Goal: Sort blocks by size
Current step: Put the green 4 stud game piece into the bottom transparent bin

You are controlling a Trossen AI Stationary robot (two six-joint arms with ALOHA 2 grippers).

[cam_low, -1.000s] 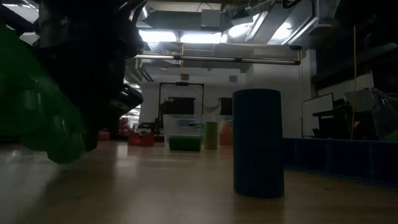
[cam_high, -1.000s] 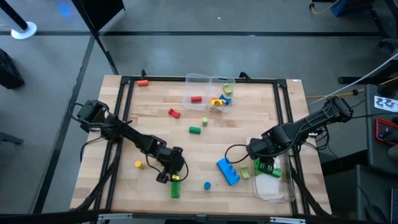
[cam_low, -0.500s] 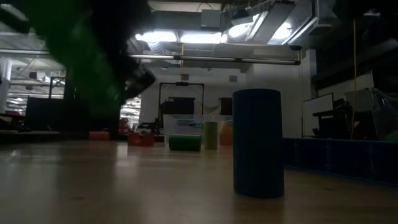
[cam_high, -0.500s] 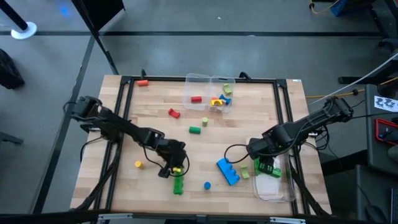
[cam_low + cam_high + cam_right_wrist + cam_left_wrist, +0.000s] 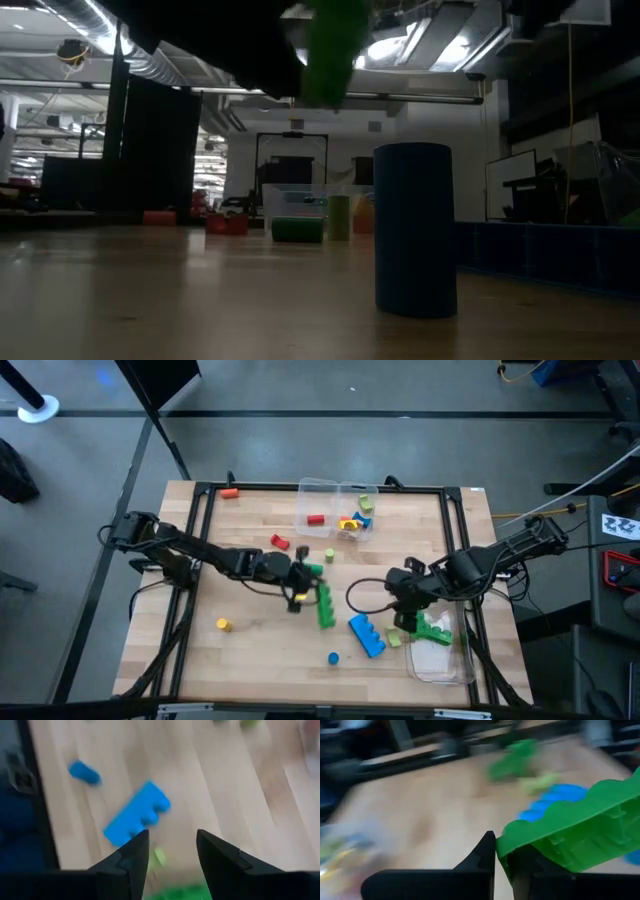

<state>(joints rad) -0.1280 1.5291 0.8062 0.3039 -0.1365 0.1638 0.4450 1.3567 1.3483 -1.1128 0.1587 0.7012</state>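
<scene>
Left gripper point(image 5: 299, 596) clamps one end of a long green studded plastic brick point(image 5: 325, 605), held above the wooden table point(image 5: 250, 650) beside a blue studded brick point(image 5: 366, 635); right gripper point(image 5: 402, 618), fingers apart, hovers just beyond that blue brick.

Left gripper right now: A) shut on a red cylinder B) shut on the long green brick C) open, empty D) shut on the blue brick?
B: in the left wrist view the left gripper is shut on one end of the long green brick, which the high view shows near the table's middle, while the blue brick lies on the wood.
</scene>
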